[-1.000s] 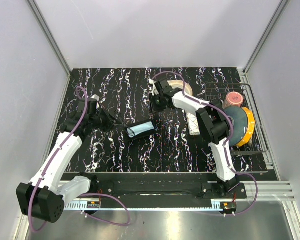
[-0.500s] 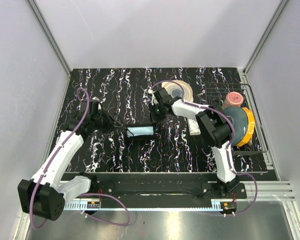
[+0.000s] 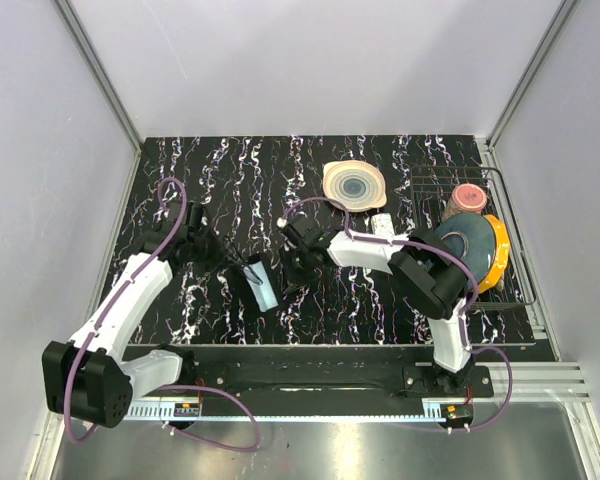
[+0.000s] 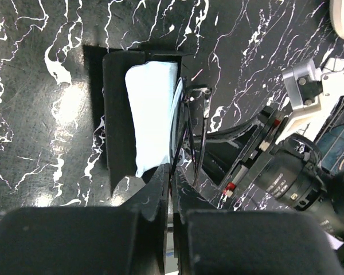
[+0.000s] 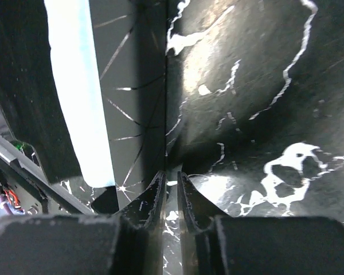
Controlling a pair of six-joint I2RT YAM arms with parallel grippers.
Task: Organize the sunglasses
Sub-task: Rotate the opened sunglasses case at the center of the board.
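An open black case [image 4: 114,114] lies on the marbled table with a light blue cloth [image 4: 152,114] inside; from above it shows left of centre [image 3: 265,290]. Thin dark rims and arms of the sunglasses [image 4: 188,123] stand on edge along the case's right side. My left gripper [image 4: 173,177] [image 3: 246,268] is shut on the sunglasses at the case. My right gripper [image 5: 171,177] [image 3: 288,275] faces the case from the other side. Its jaws stand a narrow slit apart, with a thin dark edge at their tips. The cloth [image 5: 74,86] shows to its left.
A beige ringed plate [image 3: 354,185] lies at the back. A white box [image 3: 380,222] sits by the right arm. At the right, a wire rack [image 3: 520,270] holds a blue plate [image 3: 475,245], a yellow one behind it and a pink cup [image 3: 468,196].
The right gripper came from beside the beige plate down to the case, its jaws narrowing. The right gripper turned the case from lying crosswise to pointing toward the near edge.
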